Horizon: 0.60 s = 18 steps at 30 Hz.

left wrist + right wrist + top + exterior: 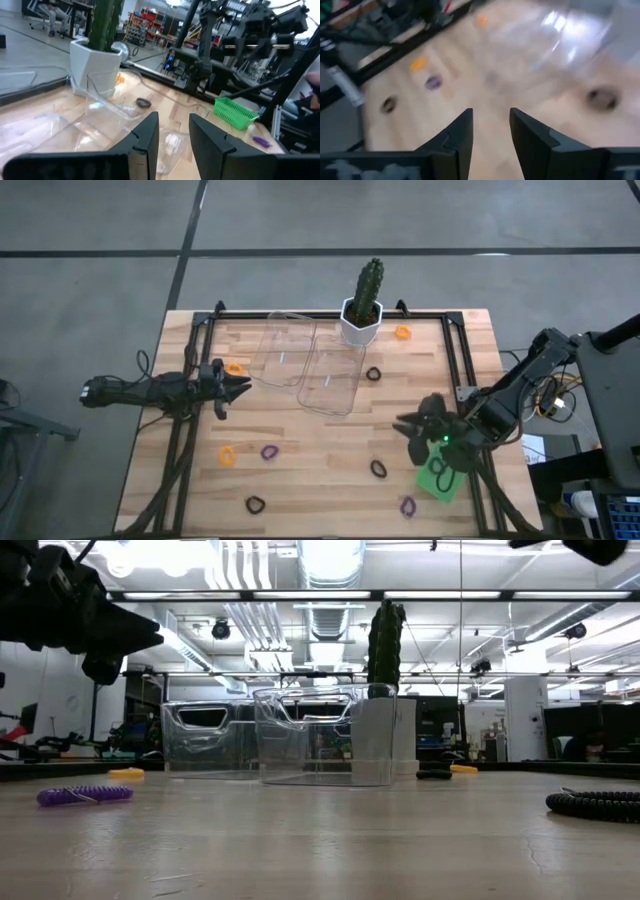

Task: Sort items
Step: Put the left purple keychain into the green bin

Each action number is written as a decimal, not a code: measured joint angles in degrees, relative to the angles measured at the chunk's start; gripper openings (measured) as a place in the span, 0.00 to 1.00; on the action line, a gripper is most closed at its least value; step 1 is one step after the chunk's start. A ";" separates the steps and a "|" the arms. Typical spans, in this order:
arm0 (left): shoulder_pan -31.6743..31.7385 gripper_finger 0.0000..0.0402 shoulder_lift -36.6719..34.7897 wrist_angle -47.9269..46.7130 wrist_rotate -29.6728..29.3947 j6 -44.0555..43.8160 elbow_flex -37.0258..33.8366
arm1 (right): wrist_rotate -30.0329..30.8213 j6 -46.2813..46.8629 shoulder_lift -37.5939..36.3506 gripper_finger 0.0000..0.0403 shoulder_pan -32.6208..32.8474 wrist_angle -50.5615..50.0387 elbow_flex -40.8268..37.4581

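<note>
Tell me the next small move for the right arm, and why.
Probably swing the right gripper back toward the right edge of the table to rest away from the rings. Its fingers stand apart with nothing between them, a ring already lies in the green tray beside it, and both clear trays look empty.

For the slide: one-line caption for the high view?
Hair ties scattered around two clear trays and a cactus; both end effectors open and empty.
</note>
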 joint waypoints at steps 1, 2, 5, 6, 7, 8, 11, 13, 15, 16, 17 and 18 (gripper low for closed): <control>-0.01 0.25 0.00 0.19 0.01 -0.16 0.01 | 2.11 -1.36 -0.47 0.29 -0.17 -1.00 0.02; 0.00 0.25 0.00 0.18 0.02 -0.54 0.01 | 4.05 -2.27 -1.05 0.29 -0.56 -2.05 0.00; 0.00 0.25 0.11 0.25 0.04 -1.93 0.01 | 8.58 -3.78 -4.09 0.27 -1.15 -4.98 -1.27; 0.01 0.25 0.11 0.27 0.04 -2.26 0.01 | 9.01 -3.92 -5.35 0.27 -1.27 -6.22 -1.79; -0.01 0.25 0.11 0.25 0.09 -2.39 0.01 | 9.11 -3.93 -6.60 0.27 -1.50 -6.97 -2.40; -0.01 0.25 0.11 0.28 0.09 -2.39 0.01 | 9.19 -3.96 -8.07 0.27 -1.62 -7.49 -3.30; -0.01 0.25 0.11 0.36 0.12 -2.34 0.01 | 9.19 -4.10 -13.05 0.27 -1.66 -8.28 -6.65; 0.00 0.25 0.11 0.43 0.15 -2.53 0.01 | 9.18 -4.04 -16.33 0.27 -1.66 -8.33 -9.31; -0.01 0.25 0.11 0.54 0.18 -2.65 0.01 | 9.05 -3.36 -19.47 0.27 -1.66 -7.81 -12.15; -0.01 0.25 0.11 0.76 0.18 -2.73 0.01 | 9.02 -3.09 -20.97 0.27 -1.66 -7.26 -13.64; -0.01 0.25 0.11 0.98 0.17 -2.75 0.01 | 9.04 -3.08 -22.40 0.27 -1.66 -6.22 -15.02; -0.01 0.25 0.11 1.43 0.17 -2.93 0.01 | 9.04 -3.50 -23.92 0.27 -1.66 -4.83 -16.55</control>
